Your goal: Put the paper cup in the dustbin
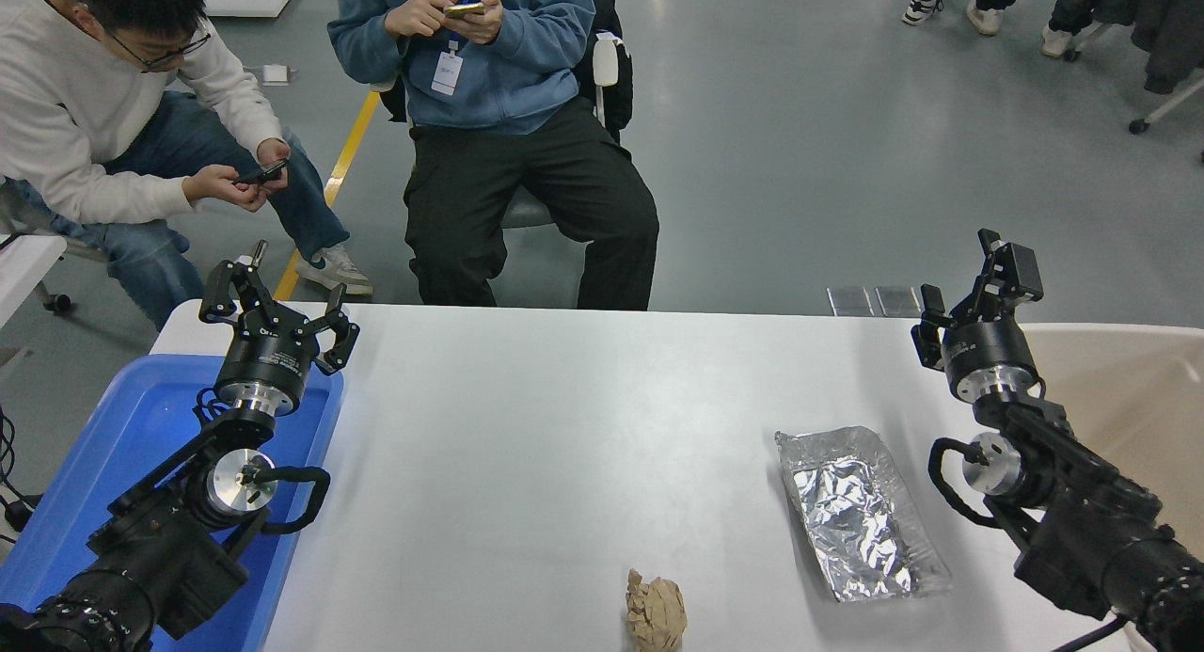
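The paper cup is not in view. The beige dustbin [1119, 389] stands off the table's right edge, partly behind my right arm; what lies inside it is hidden. My right gripper [974, 290] is open and empty above the table's far right corner, just left of the bin. My left gripper [273, 299] is open and empty, parked at the far left over the blue tray.
A blue plastic tray [113, 445] lies at the left under the left arm. A crinkled silver foil bag [861, 511] lies right of centre. A crumpled brown paper ball [656, 612] sits at the front edge. Two seated people [508, 116] are at the far side, holding phones.
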